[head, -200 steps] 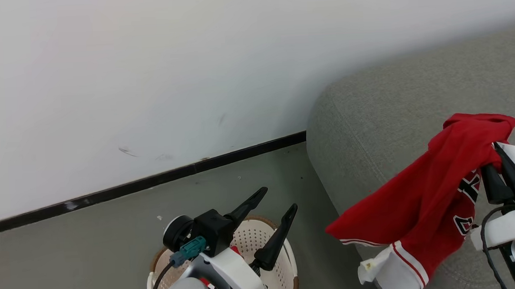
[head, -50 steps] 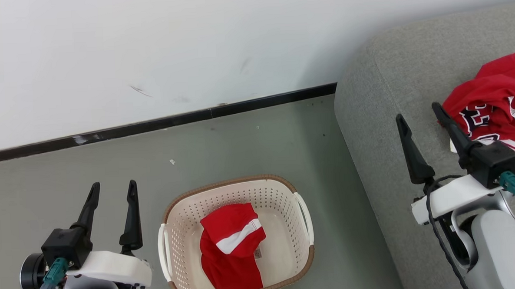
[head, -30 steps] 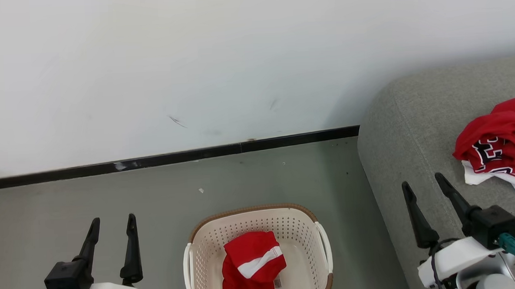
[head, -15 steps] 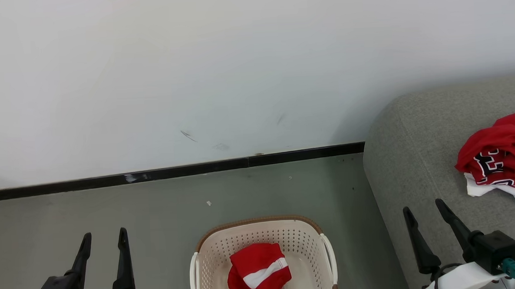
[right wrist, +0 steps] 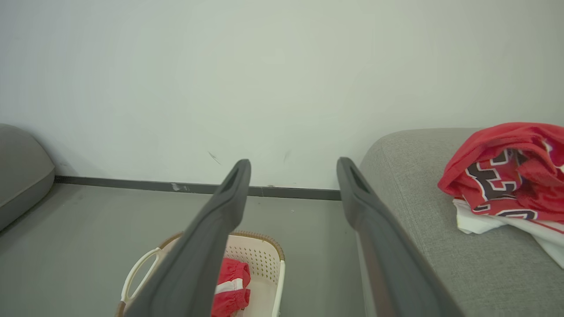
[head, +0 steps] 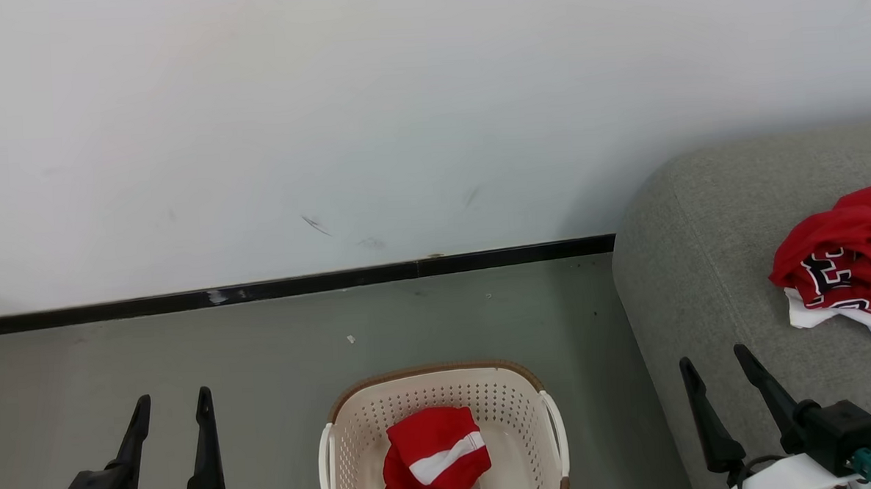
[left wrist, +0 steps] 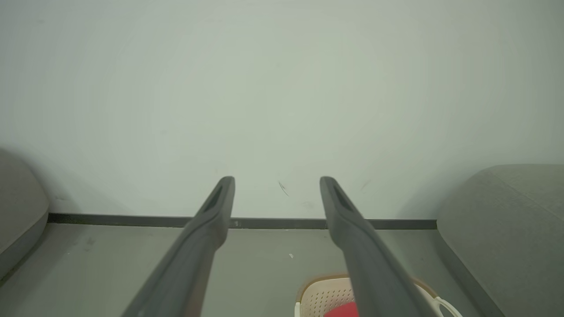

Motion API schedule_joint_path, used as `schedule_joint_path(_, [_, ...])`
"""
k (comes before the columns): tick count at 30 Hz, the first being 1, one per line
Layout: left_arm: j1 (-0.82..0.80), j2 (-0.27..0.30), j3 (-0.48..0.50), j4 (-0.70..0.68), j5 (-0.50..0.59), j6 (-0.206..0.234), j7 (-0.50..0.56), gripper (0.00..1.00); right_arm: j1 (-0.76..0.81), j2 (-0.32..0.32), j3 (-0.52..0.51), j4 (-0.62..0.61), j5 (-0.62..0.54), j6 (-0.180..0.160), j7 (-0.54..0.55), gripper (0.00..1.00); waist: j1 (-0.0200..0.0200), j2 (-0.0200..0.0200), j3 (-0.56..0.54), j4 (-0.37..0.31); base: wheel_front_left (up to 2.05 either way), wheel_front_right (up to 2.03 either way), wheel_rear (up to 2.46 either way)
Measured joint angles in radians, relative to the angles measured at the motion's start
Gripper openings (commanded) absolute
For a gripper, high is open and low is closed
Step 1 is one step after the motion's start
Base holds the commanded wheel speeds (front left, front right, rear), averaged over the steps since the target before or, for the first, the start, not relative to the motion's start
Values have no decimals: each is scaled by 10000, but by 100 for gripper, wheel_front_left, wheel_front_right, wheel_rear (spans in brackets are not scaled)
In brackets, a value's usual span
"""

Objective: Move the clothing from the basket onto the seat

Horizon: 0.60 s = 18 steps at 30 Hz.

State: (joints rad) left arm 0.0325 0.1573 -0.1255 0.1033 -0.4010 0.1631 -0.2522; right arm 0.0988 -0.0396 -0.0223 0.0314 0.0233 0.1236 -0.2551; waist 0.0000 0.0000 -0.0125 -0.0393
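The cream basket [head: 432, 372] stands on the floor at the bottom centre of the head view. In it lies a folded red garment with a white stripe [head: 433, 450]. A red jersey with black-and-white lettering [head: 841, 271] lies crumpled on the grey seat [head: 701, 262] at the right. My left gripper [head: 174, 395] hangs open and empty over the floor left of the basket. My right gripper [head: 712, 356] is open and empty at the seat's front edge, short of the jersey. The right wrist view shows the basket [right wrist: 264, 240], the garment [right wrist: 231, 281] and the jersey [right wrist: 506, 171].
A white wall with a black skirting strip [head: 297, 283] runs behind the grey floor [head: 190, 343]. A second grey cushion [left wrist: 17, 211] bulges in at the far left in both wrist views. The seat's rounded arm [left wrist: 506, 211] borders the basket's right side.
The head camera tilted up earlier, so basket, seat and grippers sit lower in view. Before that, my right gripper let go of the jersey onto the seat. Both grippers stay open.
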Motion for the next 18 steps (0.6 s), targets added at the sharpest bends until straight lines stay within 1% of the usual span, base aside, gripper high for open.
schedule_joint_path(11, [11, 6, 23, -35, 75, -88, 0, 100, 18, 6, -297, -286, 96, 0, 0, 100, 0, 0, 169, -24, 0, 0, 0])
schedule_joint_path(18, [11, 33, -109, 138, 121, -219, 0, 100, 6, 15, -529, -527, 94, 0, 0, 100, 0, 0, 329, -57, 0, 0, 0])
